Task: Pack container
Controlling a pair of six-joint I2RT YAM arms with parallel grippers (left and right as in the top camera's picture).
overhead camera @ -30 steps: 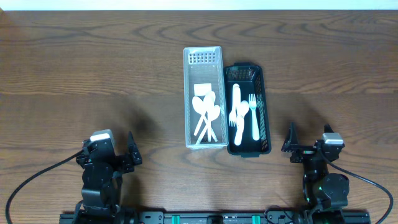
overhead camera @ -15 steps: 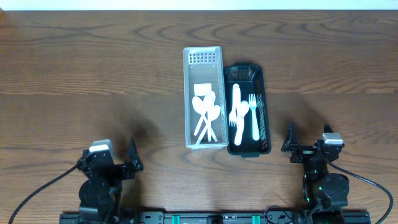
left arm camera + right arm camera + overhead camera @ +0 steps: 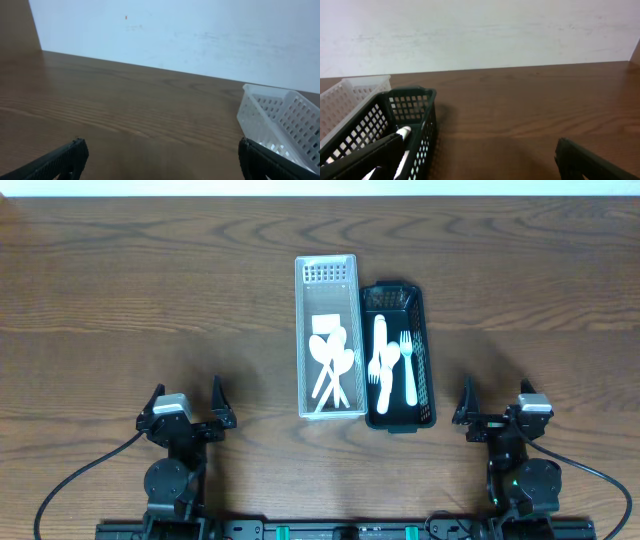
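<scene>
A clear white basket (image 3: 328, 280) holds several white spoons (image 3: 333, 360) at mid-table. Touching its right side, a black basket (image 3: 425, 350) holds white forks (image 3: 392, 360). My left gripper (image 3: 187, 402) is open and empty near the front edge, left of the baskets. My right gripper (image 3: 496, 408) is open and empty near the front edge, right of them. The left wrist view shows the white basket's corner (image 3: 280, 120) at the right edge. The right wrist view shows the black basket (image 3: 412, 117), the white basket (image 3: 355, 92) and open fingers (image 3: 480, 160).
The wooden table (image 3: 150, 290) spreads around both baskets. A pale wall (image 3: 175, 35) stands behind the table's far edge. Cables run from both arm bases at the front edge.
My left arm has moved slightly forward and turned to face straight ahead, its gripper now level with the right one. The right arm and both baskets have not moved.
</scene>
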